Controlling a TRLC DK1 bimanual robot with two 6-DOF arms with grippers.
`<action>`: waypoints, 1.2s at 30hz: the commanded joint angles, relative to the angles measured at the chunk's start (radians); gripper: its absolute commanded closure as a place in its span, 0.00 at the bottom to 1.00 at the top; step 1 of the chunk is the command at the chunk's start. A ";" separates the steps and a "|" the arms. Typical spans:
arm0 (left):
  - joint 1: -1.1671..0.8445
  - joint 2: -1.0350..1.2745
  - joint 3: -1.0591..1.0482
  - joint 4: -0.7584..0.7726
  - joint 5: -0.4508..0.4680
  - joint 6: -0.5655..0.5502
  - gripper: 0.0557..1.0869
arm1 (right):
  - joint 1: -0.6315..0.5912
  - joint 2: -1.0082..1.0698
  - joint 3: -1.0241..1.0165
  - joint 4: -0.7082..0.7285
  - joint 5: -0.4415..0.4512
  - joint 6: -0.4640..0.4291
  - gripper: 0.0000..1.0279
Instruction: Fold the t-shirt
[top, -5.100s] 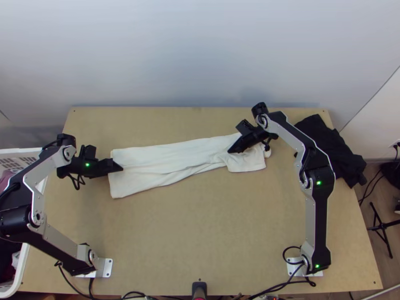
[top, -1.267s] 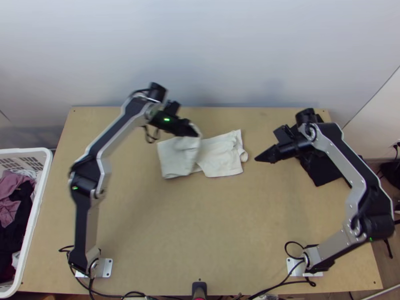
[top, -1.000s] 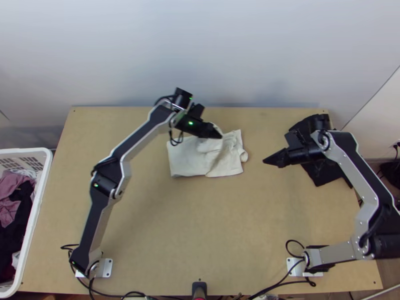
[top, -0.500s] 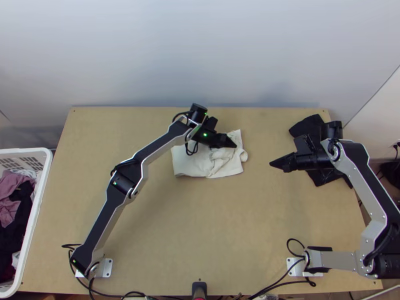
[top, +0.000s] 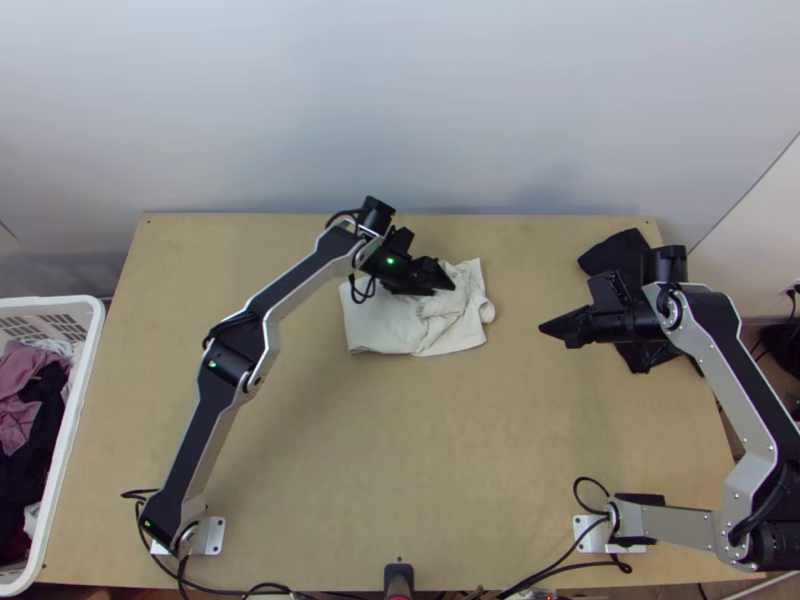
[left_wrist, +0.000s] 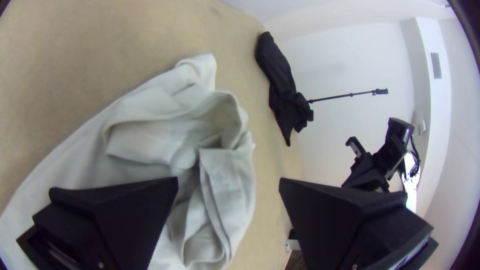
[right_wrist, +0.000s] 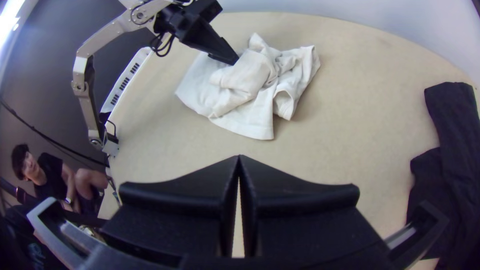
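Backed off slightly toward its own side since half a second ago, my left gripper (top: 443, 285) is over the rumpled part of the white t-shirt (top: 385, 325) in the top view; the right gripper (top: 543, 329) has barely shifted, well apart from the shirt, near the black garment (top: 612, 252). The shirt lies on the far half of the table (top: 350, 480), folded over but bunched on top. In the left wrist view I have that claw spread wide, gripping nothing, with loose ridges of cloth close by; if I swing away too low, I'd expect a finger to snag one and drag the fold open. From the right wrist view, my right claw is closed on nothing, and pressing the heap down unsmoothed would likely set those creases into a crooked bundle
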 joint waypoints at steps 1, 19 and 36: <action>0.035 -0.108 0.000 -0.187 -0.069 0.133 0.04 | 0.008 -0.002 -0.005 0.019 0.000 0.000 0.97; 0.136 -0.264 -0.345 -0.267 -0.340 0.446 0.96 | 0.230 0.269 0.244 0.068 0.014 0.063 0.97; 0.084 -0.254 -0.483 -0.141 -0.463 0.477 0.96 | 0.485 0.773 0.686 0.154 0.074 0.122 0.97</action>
